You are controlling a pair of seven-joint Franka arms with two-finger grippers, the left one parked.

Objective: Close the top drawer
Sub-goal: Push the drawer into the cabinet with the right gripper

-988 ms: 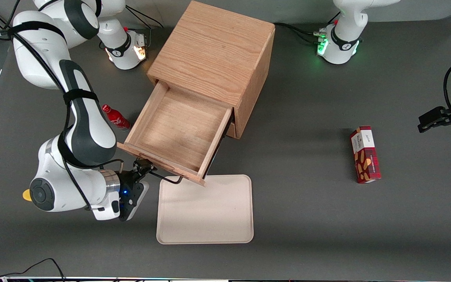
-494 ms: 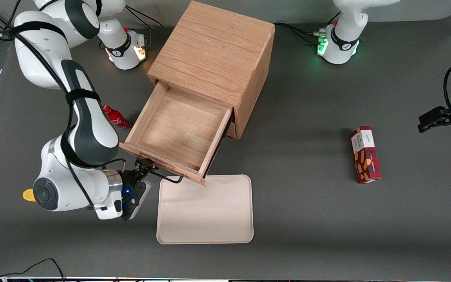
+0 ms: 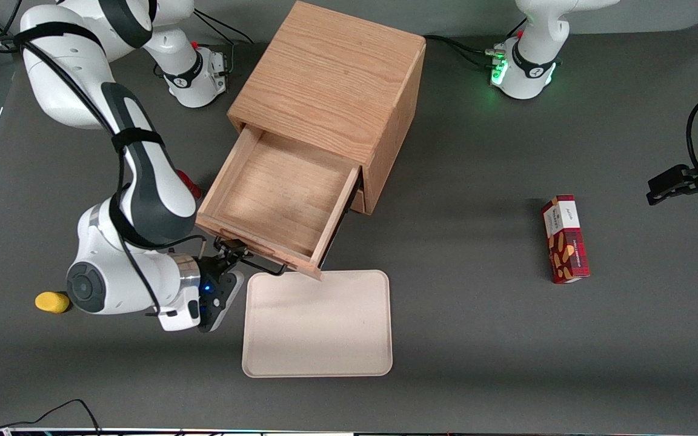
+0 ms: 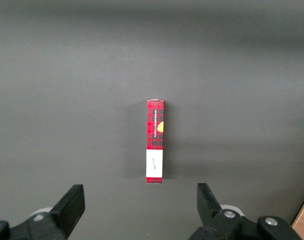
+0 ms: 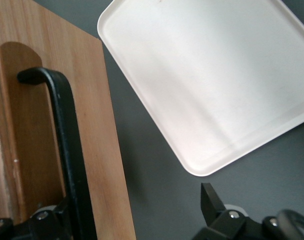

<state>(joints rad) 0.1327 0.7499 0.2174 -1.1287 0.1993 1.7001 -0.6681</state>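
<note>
The top drawer point(image 3: 282, 194) stands pulled out of the boxy oak cabinet point(image 3: 331, 79), and its inside is bare. Its thin black wire handle point(image 3: 262, 267) runs along the drawer front, nearest the front camera. My right gripper point(image 3: 231, 251) is at the drawer front, against the handle's end toward the working arm. In the right wrist view the handle point(image 5: 67, 150) crosses the oak drawer front point(image 5: 99, 115). The gripper point(image 5: 132, 220) is open, with one finger point(image 5: 210, 200) off the wood over the table and the other by the handle. The lower drawer is hidden under the top one.
A cream tray point(image 3: 319, 324) lies on the table just nearer the front camera than the drawer front, also in the wrist view point(image 5: 207, 85). A red bottle point(image 3: 190, 181) is mostly hidden by the arm. A yellow object point(image 3: 52, 301) lies by the wrist. A red box point(image 3: 565, 238) lies toward the parked arm.
The right arm and gripper have moved toward the cabinet, and the drawer has slid a little way in. The arm now covers most of the red bottle and has uncovered the yellow object.
</note>
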